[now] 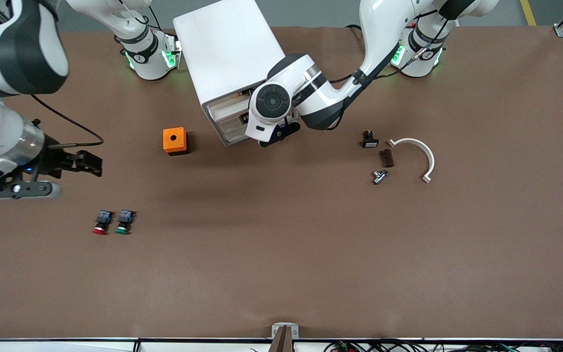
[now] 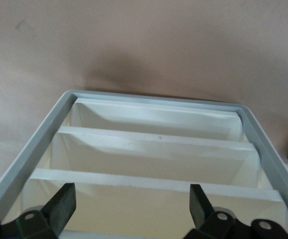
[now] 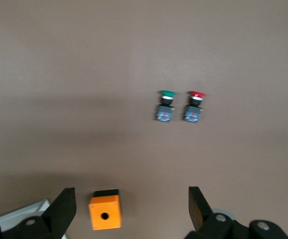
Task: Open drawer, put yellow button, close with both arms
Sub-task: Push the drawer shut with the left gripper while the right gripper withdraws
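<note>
The white cabinet (image 1: 227, 54) stands midway between the two arm bases. Its drawer fronts face the front camera. My left gripper (image 1: 275, 136) hangs open and empty just in front of those drawer fronts. In the left wrist view the left gripper (image 2: 131, 206) looks down the stepped white drawer edges, with the uppermost drawer's edge (image 2: 153, 183) between the open fingers (image 2: 63, 205). My right gripper (image 1: 91, 165) is open and empty, over bare table toward the right arm's end. It also shows open in the right wrist view (image 3: 131, 209). The yellow button is in view.
The yellow button, an orange box with a hole (image 1: 174, 141), sits beside the cabinet. A red-capped button (image 1: 101, 222) and a green-capped button (image 1: 123, 222) lie nearer the front camera. A small black part (image 1: 369, 140), a brown block (image 1: 386, 158), a metal fitting (image 1: 379, 176) and a white curved piece (image 1: 428, 152) lie toward the left arm's end.
</note>
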Motion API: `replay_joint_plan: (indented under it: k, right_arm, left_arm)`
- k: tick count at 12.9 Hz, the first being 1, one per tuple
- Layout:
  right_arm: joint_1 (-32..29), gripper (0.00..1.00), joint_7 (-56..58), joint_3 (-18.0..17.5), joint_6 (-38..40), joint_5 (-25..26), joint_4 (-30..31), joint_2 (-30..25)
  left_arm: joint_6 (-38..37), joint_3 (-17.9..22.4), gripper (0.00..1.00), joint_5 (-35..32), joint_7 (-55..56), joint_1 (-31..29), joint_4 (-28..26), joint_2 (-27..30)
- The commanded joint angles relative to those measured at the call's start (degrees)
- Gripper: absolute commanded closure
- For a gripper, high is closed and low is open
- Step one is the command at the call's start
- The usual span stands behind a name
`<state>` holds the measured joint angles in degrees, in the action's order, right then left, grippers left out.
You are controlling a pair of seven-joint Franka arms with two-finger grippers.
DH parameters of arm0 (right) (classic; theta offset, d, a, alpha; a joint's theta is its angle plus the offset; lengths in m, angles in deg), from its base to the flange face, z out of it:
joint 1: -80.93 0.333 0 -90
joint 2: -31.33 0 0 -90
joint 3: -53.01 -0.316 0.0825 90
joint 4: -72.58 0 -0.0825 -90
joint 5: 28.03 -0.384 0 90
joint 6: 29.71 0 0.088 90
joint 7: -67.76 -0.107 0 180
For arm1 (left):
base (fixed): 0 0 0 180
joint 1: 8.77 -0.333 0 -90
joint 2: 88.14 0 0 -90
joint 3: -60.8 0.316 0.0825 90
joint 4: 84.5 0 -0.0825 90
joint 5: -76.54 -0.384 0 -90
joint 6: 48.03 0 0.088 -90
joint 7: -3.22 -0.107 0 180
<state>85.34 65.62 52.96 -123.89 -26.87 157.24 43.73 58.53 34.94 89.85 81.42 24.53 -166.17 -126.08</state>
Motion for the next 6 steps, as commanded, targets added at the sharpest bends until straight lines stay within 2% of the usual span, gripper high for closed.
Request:
replay_joint_plan:
  k: [1,6]
  right_arm:
    - [-3.17,0.00,1.97,-1.36,0.57,0.60,0.06,-0.62]
    - [-7.67,0.00,7.07,-1.45,0.84,0.42,0.24,-0.45]
  left_arm:
    - [0.85,0.02,0.00,1.72,2.13,1.42,-0.07,-0.11]
    - [0.58,0.11,0.00,0.93,2.22,3.09,-1.47,-0.02]
